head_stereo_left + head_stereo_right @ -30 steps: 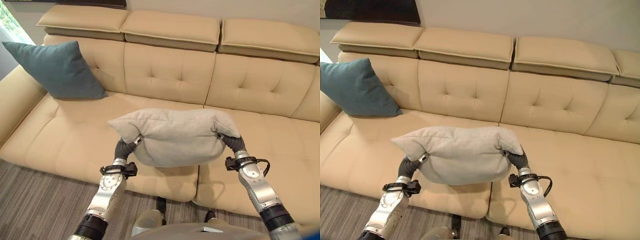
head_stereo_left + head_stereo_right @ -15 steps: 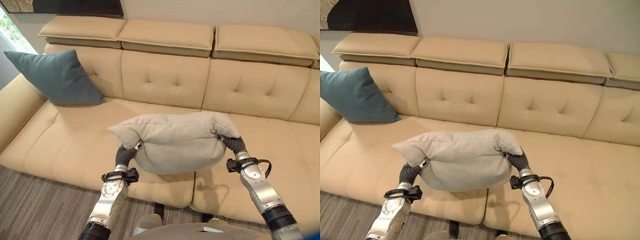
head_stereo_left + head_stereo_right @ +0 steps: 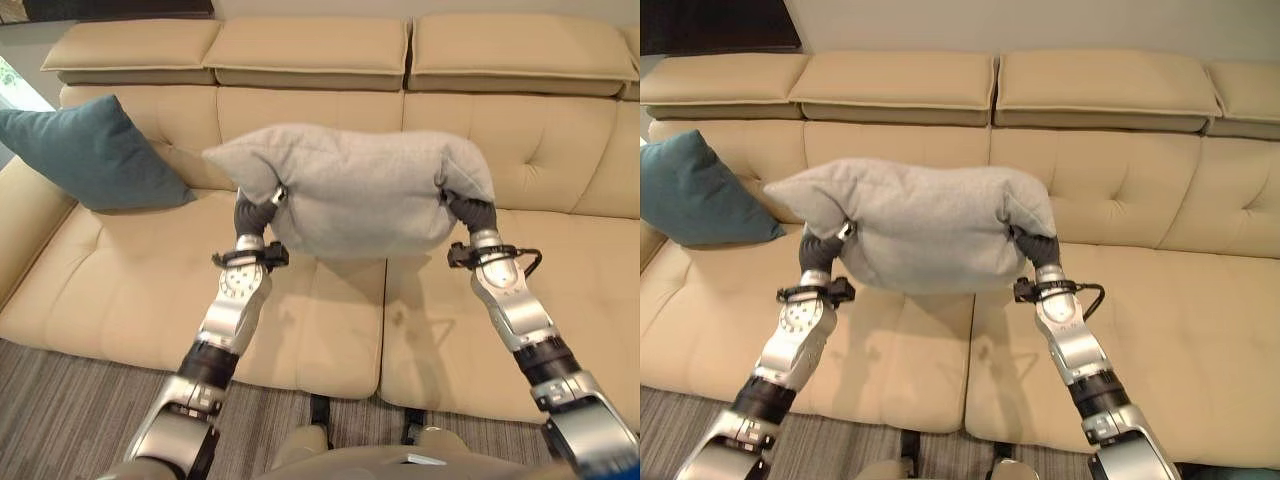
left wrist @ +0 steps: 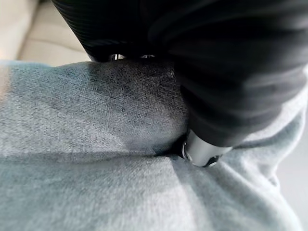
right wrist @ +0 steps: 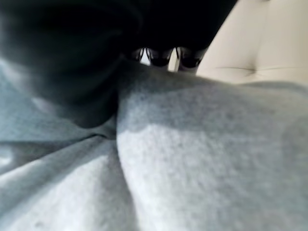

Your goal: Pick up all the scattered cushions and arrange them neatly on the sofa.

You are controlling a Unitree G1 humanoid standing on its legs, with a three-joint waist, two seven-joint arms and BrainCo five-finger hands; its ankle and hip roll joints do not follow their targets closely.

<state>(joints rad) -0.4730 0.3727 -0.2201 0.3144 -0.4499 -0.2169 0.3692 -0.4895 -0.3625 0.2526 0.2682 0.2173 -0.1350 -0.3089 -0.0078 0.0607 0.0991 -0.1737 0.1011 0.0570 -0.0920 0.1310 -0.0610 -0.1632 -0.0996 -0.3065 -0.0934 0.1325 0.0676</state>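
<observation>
A grey cushion point(image 3: 360, 195) hangs in the air over the middle of the beige sofa point(image 3: 130, 290), level with the backrest. My left hand point(image 3: 255, 212) grips its left end and my right hand point(image 3: 468, 212) its right end. In the left wrist view the thumb point(image 4: 202, 151) digs into the grey cloth point(image 4: 96, 144) while the fingers point(image 4: 115, 57) curl over a fold. The right wrist view shows the fingers point(image 5: 163, 55) hooked over the cushion's edge point(image 5: 202, 144). A teal cushion point(image 3: 85, 155) leans upright in the sofa's left corner.
The sofa's left armrest point(image 3: 25, 215) stands beside the teal cushion. Bare seat point(image 3: 590, 270) stretches right of the grey cushion. Grey striped floor point(image 3: 70, 410) runs along the sofa's front edge.
Both arms have lifted the grey cushion higher and carried it toward the backrest. The camera has shifted too.
</observation>
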